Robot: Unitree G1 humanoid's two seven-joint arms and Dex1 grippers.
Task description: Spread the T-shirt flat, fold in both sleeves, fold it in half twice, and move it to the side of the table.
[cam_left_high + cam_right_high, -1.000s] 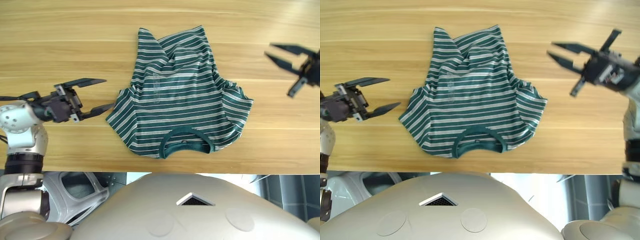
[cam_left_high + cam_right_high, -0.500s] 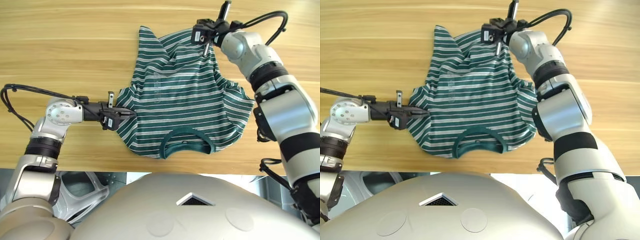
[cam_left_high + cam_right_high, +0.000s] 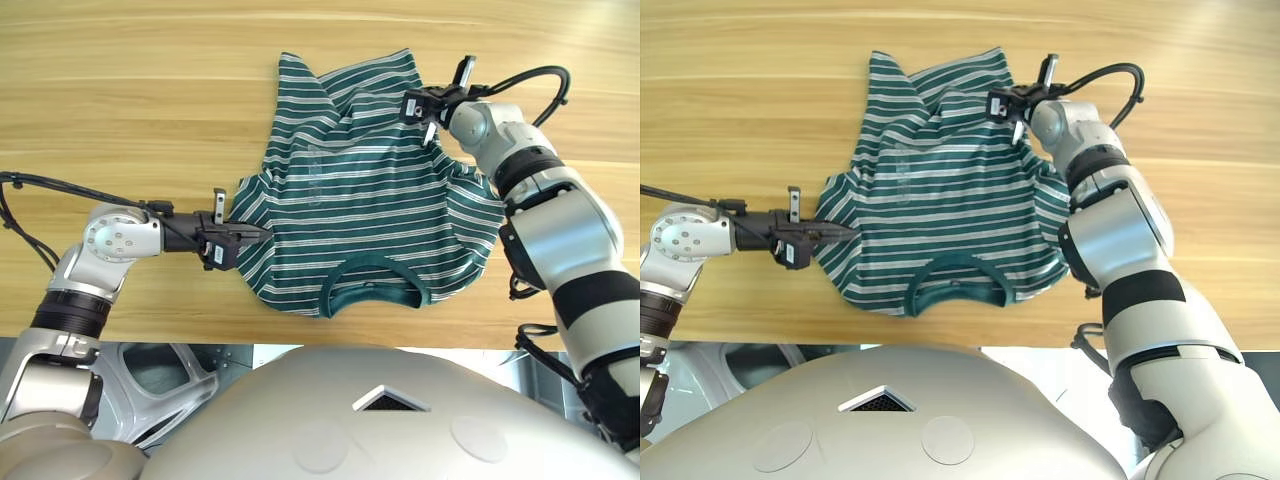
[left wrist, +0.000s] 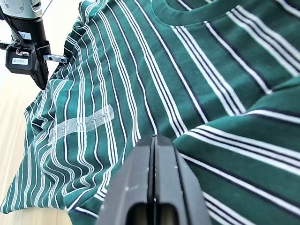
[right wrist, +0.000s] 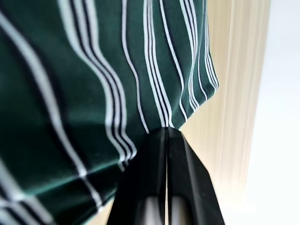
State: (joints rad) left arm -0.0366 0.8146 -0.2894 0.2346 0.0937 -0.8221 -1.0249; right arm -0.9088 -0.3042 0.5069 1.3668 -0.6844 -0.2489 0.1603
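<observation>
A dark green T-shirt [image 3: 350, 200] with white stripes lies crumpled on the wooden table [image 3: 120, 100], its collar [image 3: 375, 285] toward the front edge. My left gripper [image 3: 258, 231] is at the shirt's left sleeve, shut on the fabric there. In the left wrist view the joined fingertips [image 4: 153, 139] meet a fold of the T-shirt [image 4: 140, 70]. My right gripper [image 3: 430, 122] is at the shirt's far right side, shut on its edge. The right wrist view has that gripper [image 5: 165, 131] pinching the striped hem [image 5: 140, 84].
Bare wood stretches to the left, right and far side of the shirt. The table's front edge [image 3: 150, 343] runs just below the collar. My right gripper [image 4: 41, 79] is also in the left wrist view, at the shirt's far side.
One second ago both grippers were open and clear of the shirt; they have come in and shut on it. Since half a second ago the right gripper has slid nearer and rightward along the shirt's edge.
</observation>
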